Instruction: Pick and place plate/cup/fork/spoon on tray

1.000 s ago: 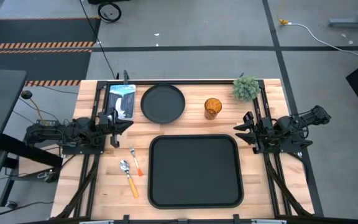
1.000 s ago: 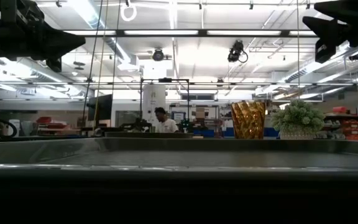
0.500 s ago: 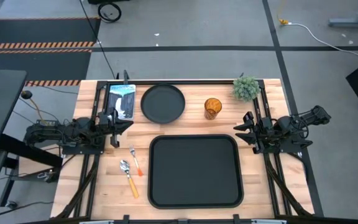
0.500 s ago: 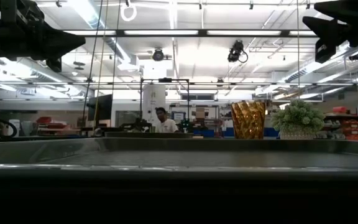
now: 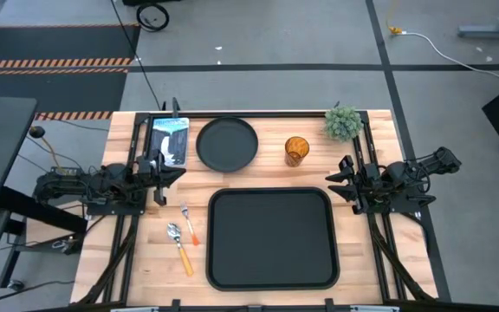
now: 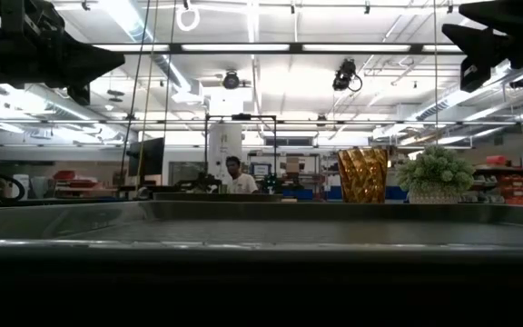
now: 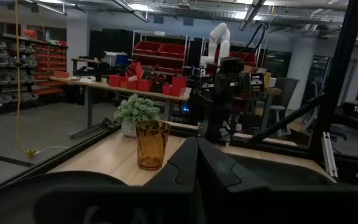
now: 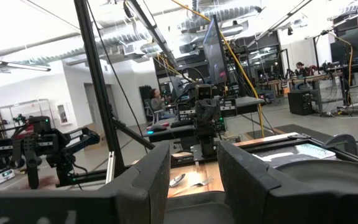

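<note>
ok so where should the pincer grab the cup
Take the cup by its rim or upper wall, coming straight down from above. It stands upright and open-topped, clear of the plate and plant, so either side wall is free.

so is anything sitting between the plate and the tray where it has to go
Nothing visible is in the way. The plate lies just beyond the far edge of the tray, with only bare wood between them. The cup stands off to the plate's right, and the fork and spoon lie left of the tray.
</note>
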Controlling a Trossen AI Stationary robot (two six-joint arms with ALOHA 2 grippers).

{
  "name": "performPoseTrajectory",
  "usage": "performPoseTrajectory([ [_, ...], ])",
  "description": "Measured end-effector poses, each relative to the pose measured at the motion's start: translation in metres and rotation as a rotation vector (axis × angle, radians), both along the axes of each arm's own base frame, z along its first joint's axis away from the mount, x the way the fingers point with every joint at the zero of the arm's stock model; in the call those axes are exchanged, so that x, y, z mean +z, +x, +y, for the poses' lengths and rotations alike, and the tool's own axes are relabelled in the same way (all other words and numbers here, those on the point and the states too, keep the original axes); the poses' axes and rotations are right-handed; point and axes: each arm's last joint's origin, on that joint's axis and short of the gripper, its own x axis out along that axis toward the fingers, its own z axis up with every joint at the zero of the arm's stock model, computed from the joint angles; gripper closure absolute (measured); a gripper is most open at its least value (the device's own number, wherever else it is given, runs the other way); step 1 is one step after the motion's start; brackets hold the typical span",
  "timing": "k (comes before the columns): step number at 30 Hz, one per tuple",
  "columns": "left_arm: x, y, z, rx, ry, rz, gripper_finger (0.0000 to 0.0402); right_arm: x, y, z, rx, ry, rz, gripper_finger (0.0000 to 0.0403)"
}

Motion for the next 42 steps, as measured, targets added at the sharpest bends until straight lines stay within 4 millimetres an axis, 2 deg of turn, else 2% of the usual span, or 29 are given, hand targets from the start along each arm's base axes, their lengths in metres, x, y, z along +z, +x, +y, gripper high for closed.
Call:
performPoseTrajectory([
  [7, 0.000, 0.000, 0.000, 0.000, 0.000, -0.003, 0.0390, 0.000, 0.000, 0.000, 0.000, 0.000, 0.000, 0.0261],
  [10, 0.006, -0.001, 0.000, -0.007, -0.032, -0.075, 0.0390, 0.002, 0.000, -0.001, -0.012, -0.011, -0.020, 0.0261],
  [14, 0.018, -0.005, 0.000, -0.046, -0.169, -0.238, 0.0390, 0.014, -0.005, -0.006, -0.153, -0.068, -0.132, 0.0261],
  [19, 0.025, -0.008, 0.000, -0.053, -0.181, -0.313, 0.0390, 0.013, -0.004, -0.011, -0.337, -0.115, -0.083, 0.0261],
  [22, 0.026, -0.009, 0.001, -0.046, -0.186, -0.328, 0.0390, 0.008, -0.002, -0.013, -0.381, -0.131, -0.030, 0.0261],
  [27, 0.026, -0.009, 0.001, -0.018, -0.138, -0.314, 0.0390, 0.007, 0.000, -0.012, -0.355, -0.134, -0.019, 0.0261],
  [32, 0.016, -0.006, 0.006, 0.223, -0.008, -0.157, 0.0390, 0.005, 0.002, -0.008, -0.225, -0.177, -0.025, 0.0261],
  [37, 0.007, -0.003, 0.010, 0.404, -0.018, -0.038, 0.0390, 0.002, 0.005, -0.003, -0.087, -0.240, -0.019, 0.0261],
  [42, 0.001, 0.006, 0.010, 0.386, -0.097, -0.002, 0.0390, 0.002, 0.006, -0.002, -0.065, -0.264, -0.014, 0.0261],
])
